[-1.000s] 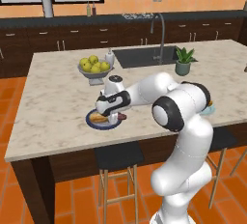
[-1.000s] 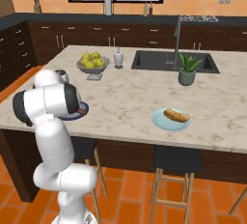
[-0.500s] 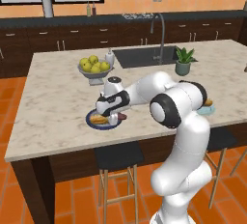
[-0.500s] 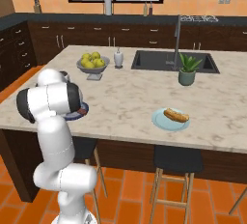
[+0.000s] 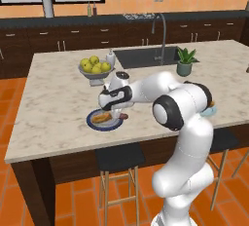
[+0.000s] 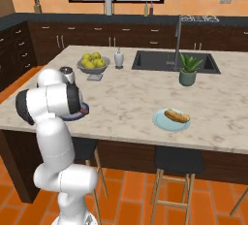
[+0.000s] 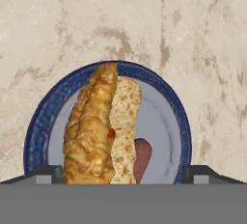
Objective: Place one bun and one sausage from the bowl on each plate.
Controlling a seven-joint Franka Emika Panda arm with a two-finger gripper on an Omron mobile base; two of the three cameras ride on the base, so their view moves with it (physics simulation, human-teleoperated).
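Your pincer (image 5: pixel 113 116) is poised right over the dark blue-rimmed plate (image 5: pixel 93 122) near the front edge of the worktop (image 5: pixel 53 98), and from the hand view its two finger tips (image 7: pixel 48 173) stand wide apart, one at each side of the plate (image 7: pixel 166 136), clamped on nothing. Look down between them: a golden bun (image 7: pixel 91 131), split so its pale inside faces right, lies along the plate, and the rounded end of a pinkish-brown sausage (image 7: pixel 142 155) peeks out just beside it, touching the bun's cut side. In the left base view you can see that bun (image 5: pixel 101 118) on the plate with the sausage (image 5: pixel 124 116) showing at the plate's right rim, just beside the pincer. Over on the right base view, your pale light-blue plate (image 6: pixel 162 121) sits well apart, further along the worktop's front, with a second bun (image 6: pixel 177 116) lying across it; whether a sausage lies with it you cannot tell from there. Behind your arm stands a grey footed bowl of yellow-green fruit (image 6: pixel 93 64), with a small white bottle (image 6: pixel 118 57) just beside it.
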